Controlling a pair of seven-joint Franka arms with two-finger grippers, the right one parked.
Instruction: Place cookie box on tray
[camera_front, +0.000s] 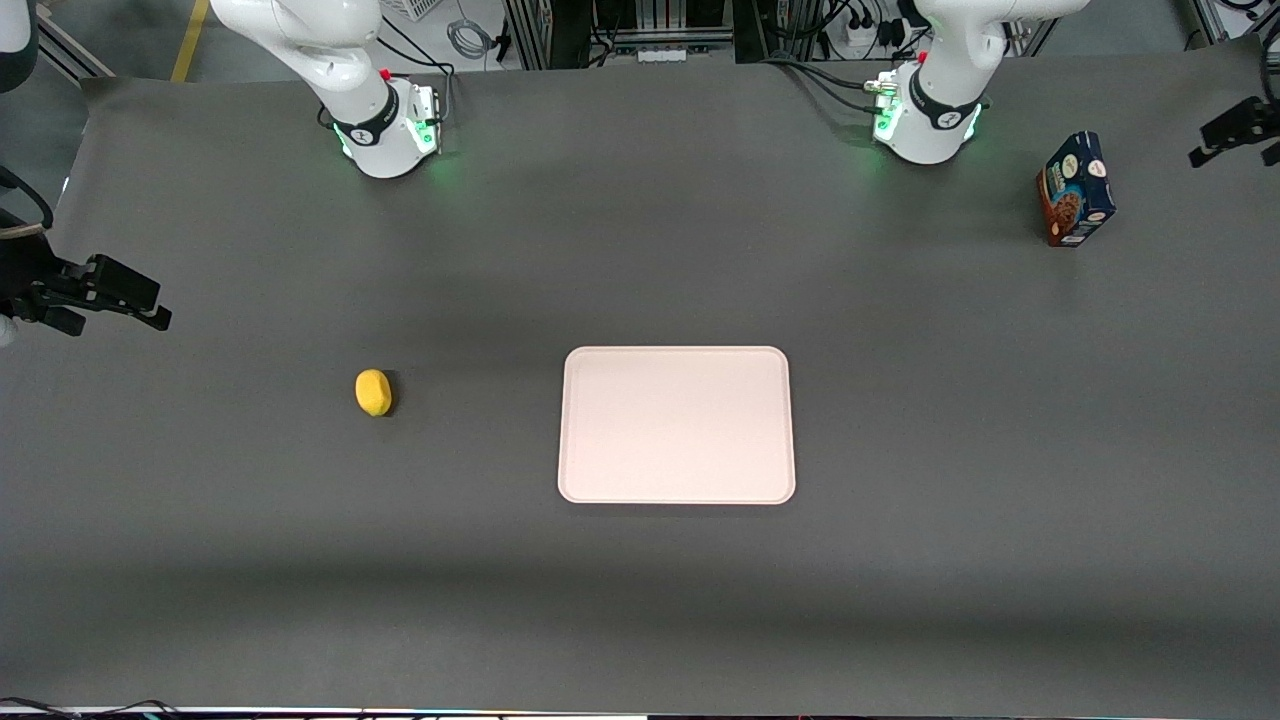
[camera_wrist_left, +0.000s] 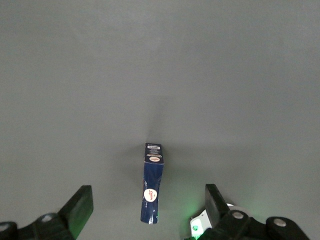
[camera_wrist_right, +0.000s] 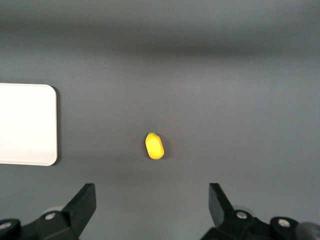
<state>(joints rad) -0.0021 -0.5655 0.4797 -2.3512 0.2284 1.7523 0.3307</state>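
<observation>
The cookie box (camera_front: 1076, 190) stands upright on the counter (camera_front: 640, 600) toward the working arm's end, well apart from the tray (camera_front: 676, 425), so the empty pincer (camera_wrist_left: 149, 210) hangs above it, fingers spread, seemingly lining up a grasp.

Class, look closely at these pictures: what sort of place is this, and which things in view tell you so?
Probably a robotics lab. The arm bases are bolted to a grey-covered table, with cables and metal racks nearby. The open end effector hangs above the cookie box; the tray lies empty.
</observation>
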